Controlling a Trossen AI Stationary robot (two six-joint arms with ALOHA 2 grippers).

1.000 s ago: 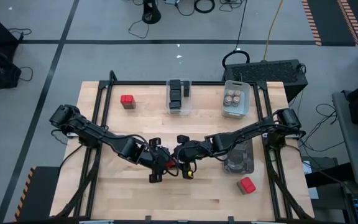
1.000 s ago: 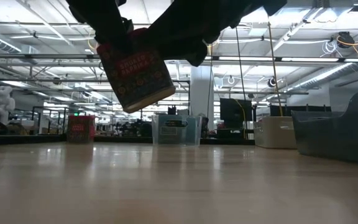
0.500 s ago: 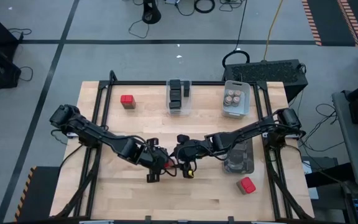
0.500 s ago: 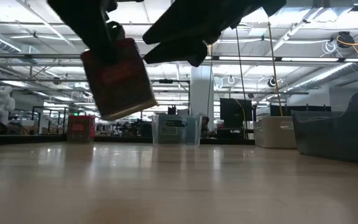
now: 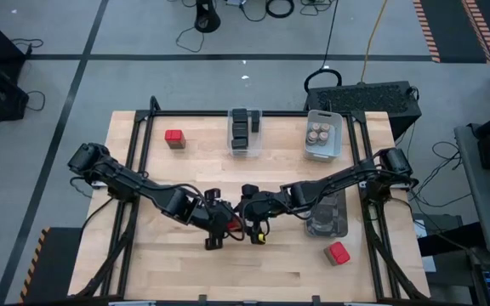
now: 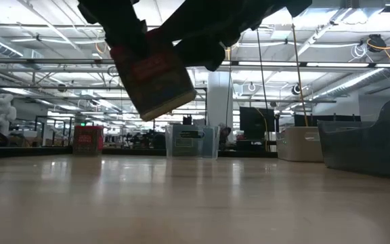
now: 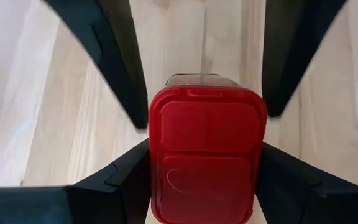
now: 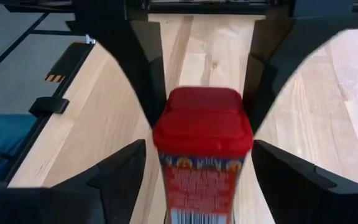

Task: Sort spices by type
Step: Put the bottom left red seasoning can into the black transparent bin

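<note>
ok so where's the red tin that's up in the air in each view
High view: the held red tin sits at table centre, between the two arms' tips.
Low view: it hangs tilted at upper left of centre, clear of the tabletop.
Left wrist view: lid-on at centre, pinched by the left claw.
Right wrist view: at centre, label showing, inside the right claw, whose fingers stand apart from it.
Shared landmark: the pale wooden tabletop.
</note>
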